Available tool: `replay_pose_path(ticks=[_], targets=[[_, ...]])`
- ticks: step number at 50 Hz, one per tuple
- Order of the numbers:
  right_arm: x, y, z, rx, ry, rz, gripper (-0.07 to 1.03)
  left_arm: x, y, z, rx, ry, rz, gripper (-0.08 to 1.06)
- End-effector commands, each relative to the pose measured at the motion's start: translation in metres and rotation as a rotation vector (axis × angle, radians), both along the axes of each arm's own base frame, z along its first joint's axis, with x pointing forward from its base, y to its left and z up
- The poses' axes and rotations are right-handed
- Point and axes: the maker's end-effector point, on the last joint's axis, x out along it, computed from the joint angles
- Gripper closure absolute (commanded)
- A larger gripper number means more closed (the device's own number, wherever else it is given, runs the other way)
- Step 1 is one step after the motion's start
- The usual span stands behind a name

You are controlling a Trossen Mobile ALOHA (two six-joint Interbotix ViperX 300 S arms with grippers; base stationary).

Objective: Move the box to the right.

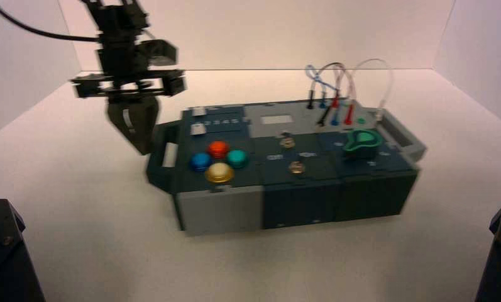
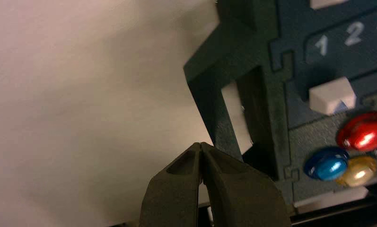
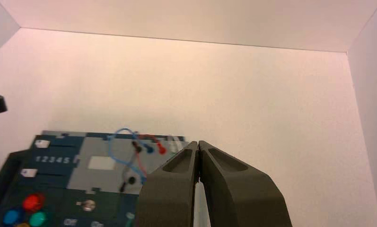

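Place: looks like a lab or test booth — exact kind unclear
Walls: plain, pale (image 1: 254, 31), enclosing a pale tabletop (image 1: 335, 264)
Equipment: robot arms (image 1: 119, 56) — plus a panel box (image 1: 285, 157) with buttons, wires

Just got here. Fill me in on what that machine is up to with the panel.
The left arm is the one at work: its claw, shut, is at the box's left end handle, apparently to push it to the right. It holds nothing. The box sits on the table at a slight angle, buttons toward the left and wires toward the far right. The right claw, also shut, is idle, off to the robot's right, out of the box's way.
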Motion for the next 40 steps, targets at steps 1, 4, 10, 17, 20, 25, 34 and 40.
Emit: replay_pose_path(ticks=[1,4,10,17,20,25,34,40], targets=[[0.001,0.000,0.006,0.007,-0.017,-0.004,0.99,0.010,-0.032,0.010,-0.054,-0.047,-0.033,1.01],[0.000,0.000,0.006,0.010,-0.020,-0.005,0.99,0.010,-0.041,0.010,-0.059,-0.046,-0.043,1.01],[-0.001,0.000,0.006,0.013,-0.024,-0.005,0.99,0.008,-0.061,0.007,-0.069,-0.040,-0.076,1.01],[-0.002,0.000,0.005,0.013,-0.024,-0.005,0.99,0.007,-0.087,0.005,-0.087,-0.035,-0.113,1.01],[-0.002,0.000,0.004,0.013,-0.019,-0.005,0.99,0.007,-0.100,0.004,-0.098,-0.034,-0.132,1.01],[-0.002,0.000,0.004,0.013,-0.019,-0.005,0.99,0.008,-0.115,0.003,-0.111,-0.037,-0.151,1.01],[-0.002,0.000,0.004,0.013,-0.019,-0.005,0.99,0.021,-0.121,0.006,-0.126,-0.068,-0.138,1.01],[-0.003,0.000,0.002,0.017,-0.014,-0.006,0.99,0.027,-0.109,0.017,-0.135,-0.102,-0.117,1.01]])
